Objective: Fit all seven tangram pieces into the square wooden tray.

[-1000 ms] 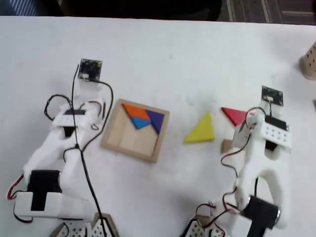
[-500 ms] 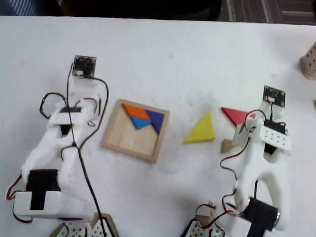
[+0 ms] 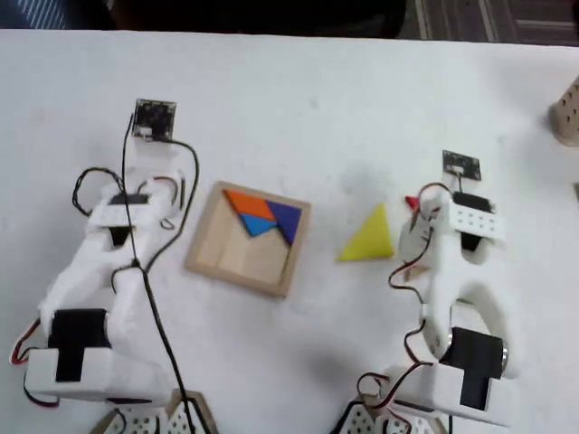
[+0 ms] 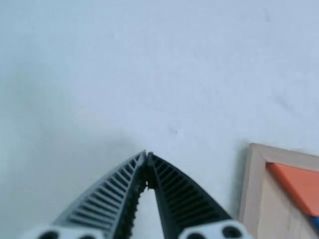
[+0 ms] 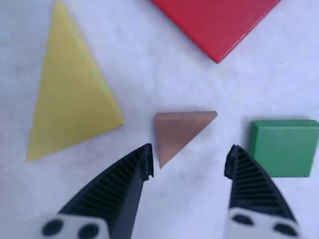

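The square wooden tray (image 3: pixel 215 251) lies mid-table with orange (image 3: pixel 248 204), blue (image 3: pixel 260 225) and purple (image 3: pixel 286 218) pieces in its far corner. To its right lies the yellow triangle (image 3: pixel 369 237). In the right wrist view my right gripper (image 5: pixel 189 160) stands open just short of the small brown triangle (image 5: pixel 176 130), between the yellow triangle (image 5: pixel 70 94) and a green square (image 5: pixel 284 147), with the red triangle (image 5: pixel 218 19) beyond. My left gripper (image 4: pixel 147 158) is shut and empty over bare table, beside the tray's corner (image 4: pixel 253 174).
A small circuit board (image 3: pixel 155 118) on the left arm's end sits beyond the tray's left side. Another board (image 3: pixel 461 165) tops the right arm. A perforated wooden object (image 3: pixel 567 112) stands at the far right edge. White table lies between tray and yellow triangle.
The right arm has swung left and away from the camera, now covering most of the red triangle and the brown piece from above. The left arm shifted slightly left earlier, then stayed.
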Tool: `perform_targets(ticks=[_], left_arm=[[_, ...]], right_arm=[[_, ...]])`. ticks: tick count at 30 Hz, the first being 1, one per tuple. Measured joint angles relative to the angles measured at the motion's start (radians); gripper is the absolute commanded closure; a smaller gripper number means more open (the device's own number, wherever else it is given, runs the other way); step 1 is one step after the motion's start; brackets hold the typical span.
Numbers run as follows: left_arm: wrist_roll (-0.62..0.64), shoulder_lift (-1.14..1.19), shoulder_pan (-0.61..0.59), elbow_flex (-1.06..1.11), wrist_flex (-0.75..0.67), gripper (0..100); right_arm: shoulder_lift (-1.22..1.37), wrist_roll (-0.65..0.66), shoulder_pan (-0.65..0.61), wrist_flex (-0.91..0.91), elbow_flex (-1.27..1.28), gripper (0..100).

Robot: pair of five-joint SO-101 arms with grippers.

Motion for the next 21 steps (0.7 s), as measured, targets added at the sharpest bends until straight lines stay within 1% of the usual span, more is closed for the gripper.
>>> perform_targets(ticks=[2, 6, 11, 15, 21], left_arm=[[0.005, 0.044, -0.012, -0.038, 0.008, 98], [0.068, 0.114, -0.026, -0.12, 0.089, 98], [0.081, 0.127, -0.037, -0.152, 0.129, 98], [0.081, 0.127, -0.038, -0.152, 0.129, 98], [0.081, 0.127, -0.038, -0.152, 0.129, 98]], right_arm=[[0.0, -0.068, -0.015, 0.0, -0.017, 76.7], [0.0, -0.207, -0.021, 0.0, -0.032, 76.5], [0.014, -0.324, -0.009, -0.002, -0.035, 76.5], [0.092, -0.364, 0.017, -0.035, -0.054, 76.5], [0.233, -0.368, 0.017, -0.035, -0.195, 76.5]])
